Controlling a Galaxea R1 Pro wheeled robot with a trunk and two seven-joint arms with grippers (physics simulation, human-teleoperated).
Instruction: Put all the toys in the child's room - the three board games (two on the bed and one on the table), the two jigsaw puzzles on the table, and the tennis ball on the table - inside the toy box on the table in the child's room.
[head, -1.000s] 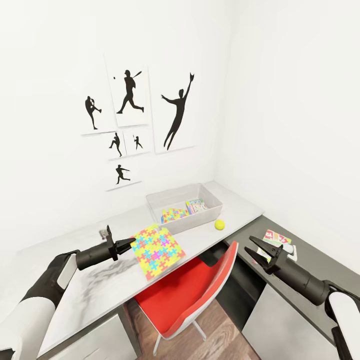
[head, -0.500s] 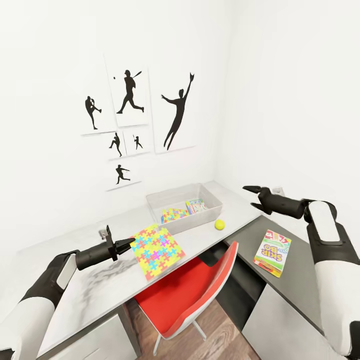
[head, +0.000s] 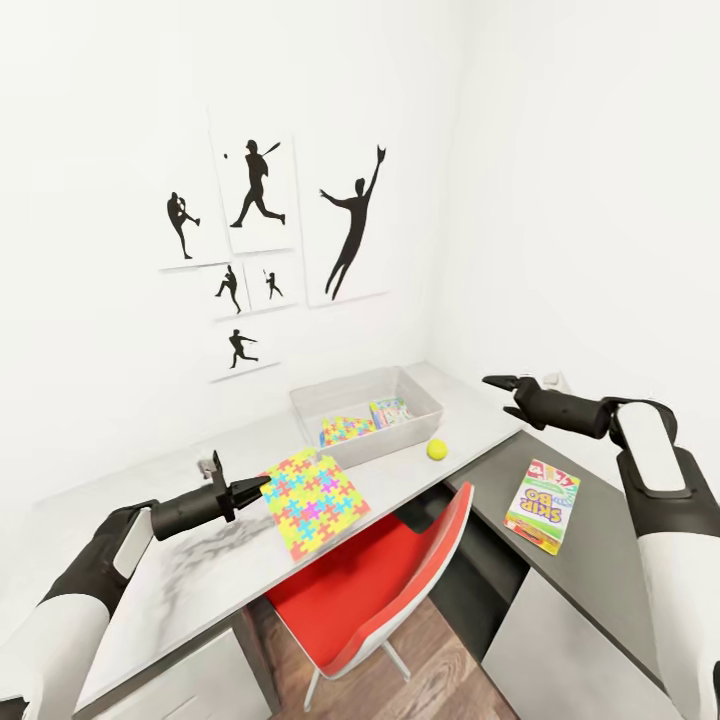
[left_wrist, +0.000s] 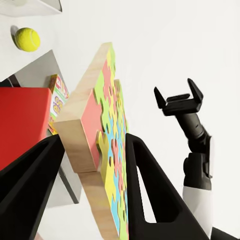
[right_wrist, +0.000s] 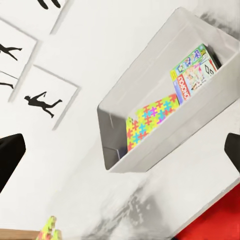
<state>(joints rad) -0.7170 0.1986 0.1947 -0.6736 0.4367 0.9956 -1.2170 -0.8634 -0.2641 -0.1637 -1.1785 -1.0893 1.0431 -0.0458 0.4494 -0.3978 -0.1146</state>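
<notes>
- Tabletop (head: 200, 580), one: pale, long, running from 8 o'clock to 3 o'clock in the head view; a lower dark cabinet (head: 600, 520) adjoins at 4 o'clock.
- Red chair (head: 390, 580), one, tucked below at 6 o'clock.
- Toy box (head: 365, 385), one, at centre; holds one jigsaw puzzle (head: 345, 430) and one board game (head: 390, 411).
- Second jigsaw puzzle (head: 313, 497), one, clamped at its edge by the left pincer (head: 262, 484), jaws closed on it.
- Second board game (head: 543, 505), one, flat on the cabinet.
- Right pincer (head: 503, 385), jaws spread, empty, at 3 o'clock.
- Tennis ball (head: 437, 450), one, loose just beside the box.
- Risk: edge grip may let the puzzle tilt or slip; ball may roll if nudged.
</notes>
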